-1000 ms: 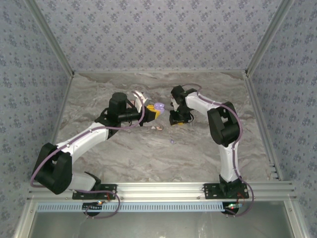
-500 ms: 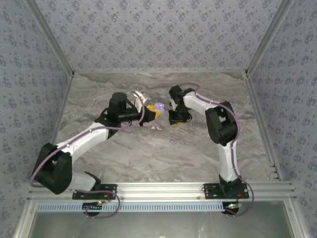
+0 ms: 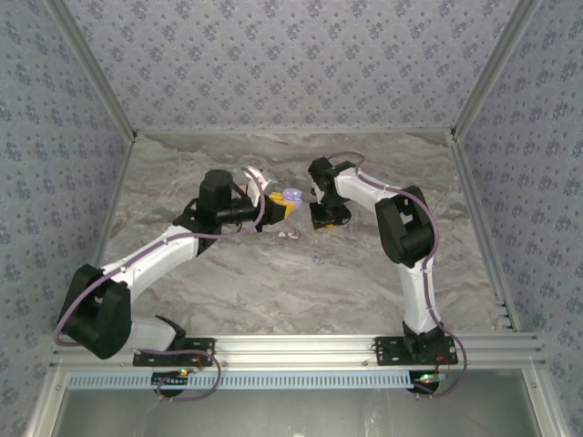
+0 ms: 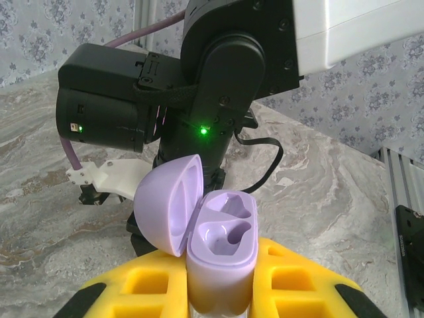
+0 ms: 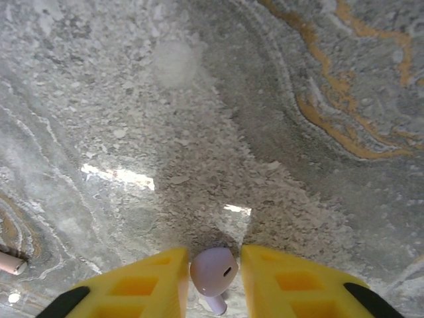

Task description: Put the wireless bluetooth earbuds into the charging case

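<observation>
Left gripper (image 4: 218,286) is clamped on the open lilac charging case (image 4: 222,233), both sockets empty; right gripper (image 5: 213,281) has a lilac earbud (image 5: 212,267) snug between its fingers, down at the worktop (image 5: 199,132); can't tell if it's truly pinched; I'd squeeze gently and lift straight up.

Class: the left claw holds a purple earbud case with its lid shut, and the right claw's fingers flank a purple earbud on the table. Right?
No: the left wrist view shows the case with its lid open. The rest holds.
</observation>
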Tool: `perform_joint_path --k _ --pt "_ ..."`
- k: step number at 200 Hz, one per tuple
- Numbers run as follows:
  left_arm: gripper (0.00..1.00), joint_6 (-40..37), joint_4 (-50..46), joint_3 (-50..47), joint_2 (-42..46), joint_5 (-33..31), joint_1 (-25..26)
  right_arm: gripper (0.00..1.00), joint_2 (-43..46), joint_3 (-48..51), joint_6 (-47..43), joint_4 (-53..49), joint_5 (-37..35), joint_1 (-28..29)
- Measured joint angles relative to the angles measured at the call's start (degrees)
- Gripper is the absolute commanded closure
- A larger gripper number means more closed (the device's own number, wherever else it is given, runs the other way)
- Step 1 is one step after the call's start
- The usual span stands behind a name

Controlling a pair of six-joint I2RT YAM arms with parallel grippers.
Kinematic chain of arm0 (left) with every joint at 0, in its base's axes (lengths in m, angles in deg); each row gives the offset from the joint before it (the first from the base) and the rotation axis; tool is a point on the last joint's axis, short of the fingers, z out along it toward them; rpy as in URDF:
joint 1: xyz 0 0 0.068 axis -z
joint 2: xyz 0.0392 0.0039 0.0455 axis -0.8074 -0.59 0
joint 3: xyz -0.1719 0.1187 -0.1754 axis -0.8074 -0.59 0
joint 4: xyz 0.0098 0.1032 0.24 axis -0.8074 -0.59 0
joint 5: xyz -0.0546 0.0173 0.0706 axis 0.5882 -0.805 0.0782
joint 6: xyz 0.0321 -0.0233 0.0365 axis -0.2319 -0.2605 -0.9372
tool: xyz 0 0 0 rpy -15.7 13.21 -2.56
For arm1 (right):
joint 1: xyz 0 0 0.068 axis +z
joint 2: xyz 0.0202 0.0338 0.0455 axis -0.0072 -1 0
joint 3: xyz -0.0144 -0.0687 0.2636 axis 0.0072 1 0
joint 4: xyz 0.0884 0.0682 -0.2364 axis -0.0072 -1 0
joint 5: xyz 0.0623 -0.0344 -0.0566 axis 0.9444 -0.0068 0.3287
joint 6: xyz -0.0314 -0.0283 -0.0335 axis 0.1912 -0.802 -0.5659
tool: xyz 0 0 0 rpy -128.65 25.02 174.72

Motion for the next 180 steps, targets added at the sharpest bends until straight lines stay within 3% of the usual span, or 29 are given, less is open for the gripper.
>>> perform_joint_path --k 180 --pt "0.88 1.16 1.11 -1.14 -0.35 -1.42 -0.15 0.76 10.25 17.22 8.26 15.43 9.03 -8.66"
